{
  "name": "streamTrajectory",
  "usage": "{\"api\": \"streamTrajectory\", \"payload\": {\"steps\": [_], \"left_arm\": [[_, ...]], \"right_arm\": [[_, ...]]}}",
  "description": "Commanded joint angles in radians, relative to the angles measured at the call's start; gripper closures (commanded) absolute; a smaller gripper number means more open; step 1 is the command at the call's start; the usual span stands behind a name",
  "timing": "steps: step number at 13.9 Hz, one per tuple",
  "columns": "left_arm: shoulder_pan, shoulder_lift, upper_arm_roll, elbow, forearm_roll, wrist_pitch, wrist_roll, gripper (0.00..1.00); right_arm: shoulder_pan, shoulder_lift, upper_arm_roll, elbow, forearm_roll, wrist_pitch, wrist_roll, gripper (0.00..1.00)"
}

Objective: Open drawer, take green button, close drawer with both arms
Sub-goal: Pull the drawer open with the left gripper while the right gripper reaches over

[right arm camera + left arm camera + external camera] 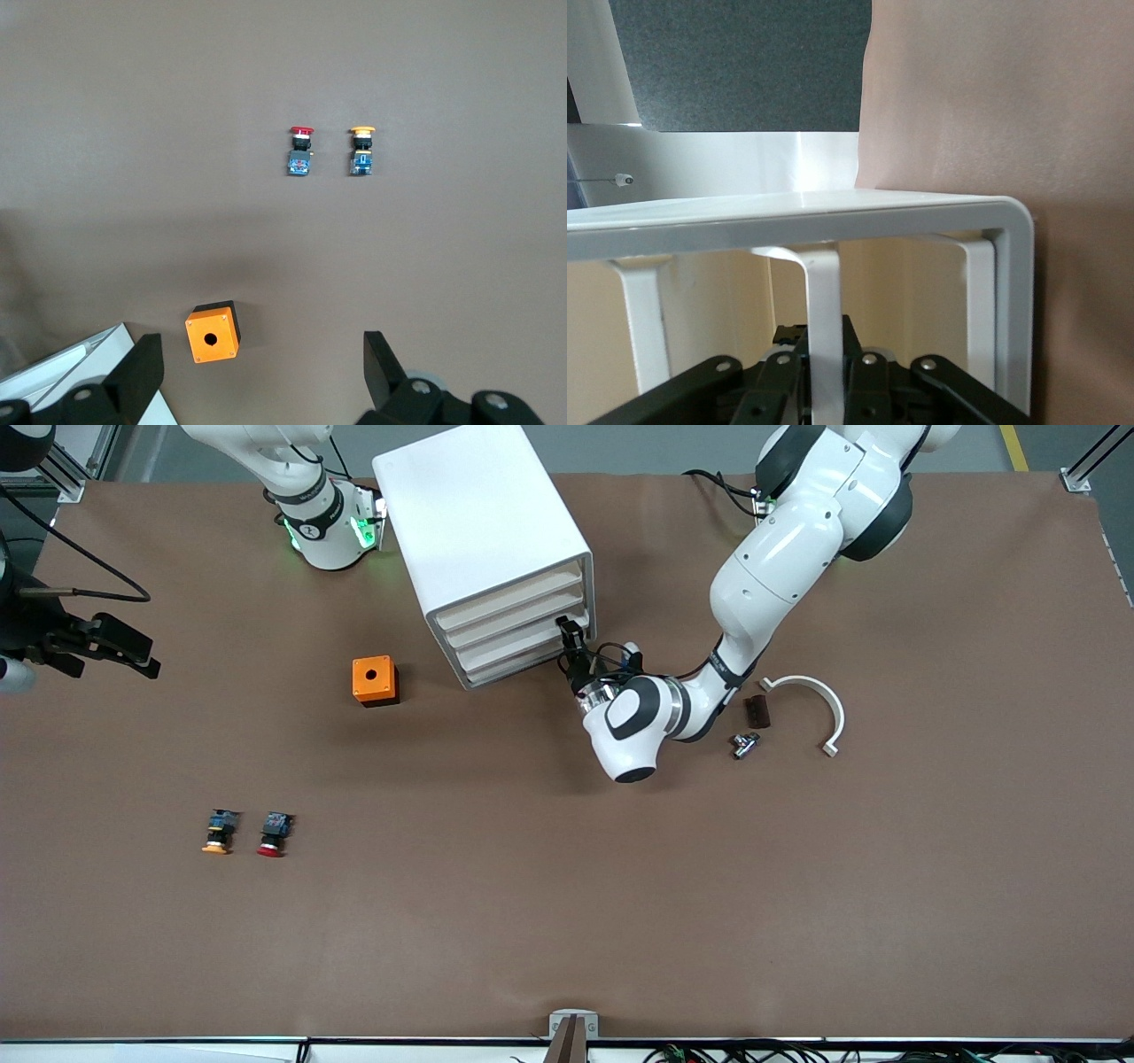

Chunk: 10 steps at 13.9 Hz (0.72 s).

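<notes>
My table [567, 921] wears a plain brown cover. Grey floor [638, 447] shows past its edge by my bases, aluminium frame posts [1085, 465] at the corners, cables [753, 1052] along the near edge.

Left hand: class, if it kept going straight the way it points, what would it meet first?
Probably the cabinet's drawer fronts: the left hand points at the lower drawer, apparently already touching.

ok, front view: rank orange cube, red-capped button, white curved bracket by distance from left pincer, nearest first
Left pincer sits at the cabinet's drawer fronts.
1. Orange cube, toward the right arm's end.
2. White curved bracket, toward the left arm's end.
3. Red-capped button, nearest the front camera.
</notes>
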Motion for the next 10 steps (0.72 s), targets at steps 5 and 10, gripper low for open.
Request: {"api": "streamTrajectory", "payload": {"steps": [5, 10], "left_arm": [[0.129, 0.002, 0.005, 0.014, -0.014, -0.002, -0.001, 0.9], [0.201, 0.002, 0.005, 0.017, -0.01, 0.001, 0.002, 0.89]], "right_arm": [[-0.014, -0.023, 0.005, -0.019, 0.013, -0.004, -0.012, 0.0], [-0.017, -0.009, 0.005, 0.033, 0.01, -0.047, -0.011, 0.0]]}}
